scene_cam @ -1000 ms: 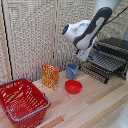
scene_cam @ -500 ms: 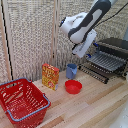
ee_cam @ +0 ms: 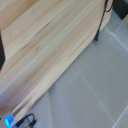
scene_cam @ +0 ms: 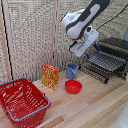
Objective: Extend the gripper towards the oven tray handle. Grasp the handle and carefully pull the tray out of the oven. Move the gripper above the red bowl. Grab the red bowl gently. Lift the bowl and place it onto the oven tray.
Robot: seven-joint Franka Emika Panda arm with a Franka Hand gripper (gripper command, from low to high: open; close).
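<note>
looking across your pale wooden table [scene_cam: 95, 102], you see the red bowl [scene_cam: 73, 87] at its centre, the oven tray [scene_cam: 106, 62] drawn out at two o'clock. the gripper [scene_cam: 86, 55] hangs above; it's open. slatted screens [scene_cam: 30, 40] stand behind.

1 bowl [scene_cam: 73, 87], 1 cup [scene_cam: 72, 71], 1 basket [scene_cam: 22, 101], 1 box [scene_cam: 50, 76], 1 oven [scene_cam: 112, 56].

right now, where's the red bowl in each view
Exterior view: the red bowl sits on the wooden table, in front of the blue cup, on the exterior view's left of the oven tray.
Wrist view: not in it.
Shared landmark: the wooden table.
</note>
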